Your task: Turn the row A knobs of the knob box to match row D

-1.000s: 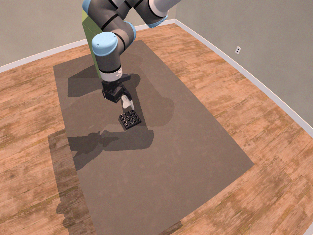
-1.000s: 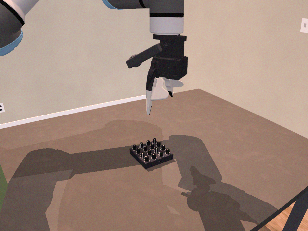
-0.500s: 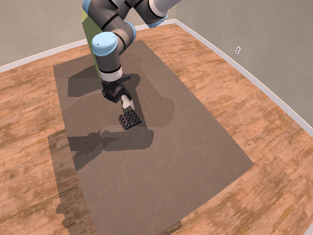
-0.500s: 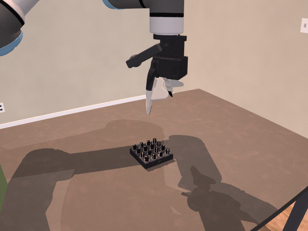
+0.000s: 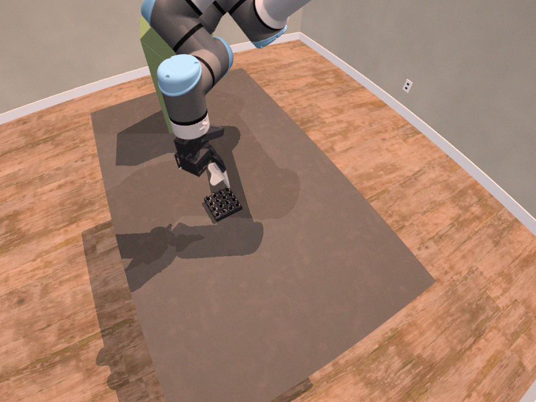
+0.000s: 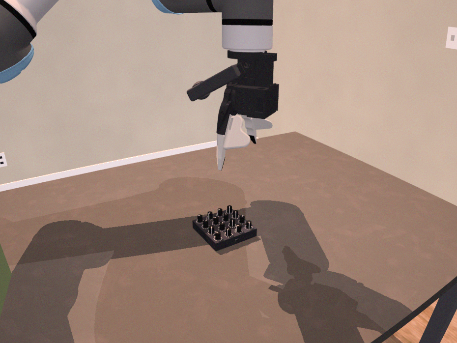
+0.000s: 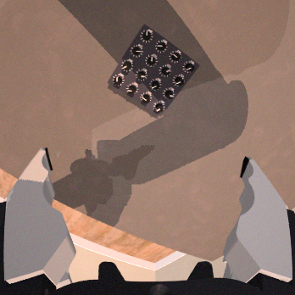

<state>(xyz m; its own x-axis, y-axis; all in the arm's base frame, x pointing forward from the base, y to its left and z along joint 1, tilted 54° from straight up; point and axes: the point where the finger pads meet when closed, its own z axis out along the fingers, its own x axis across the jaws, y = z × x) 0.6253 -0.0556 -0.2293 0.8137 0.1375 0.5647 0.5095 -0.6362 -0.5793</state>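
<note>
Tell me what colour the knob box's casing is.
Black: the knob box has a black casing and black knobs ringed by pale marks, clearest in the exterior view.

Your arm (image 5: 190,82) reaches down from twelve o'clock in the top view, wrist vertical. Your gripper (image 7: 146,163) points straight down, held high in the air, jaws spread fully wide with nothing between them.

A brown table (image 5: 302,276) stands on a wooden plank floor (image 5: 454,329), dark shadows lying across its top. Plain beige walls (image 6: 110,92) with white baseboards (image 5: 433,133) enclose the room (one white wall outlet (image 5: 407,85) shows).
</note>
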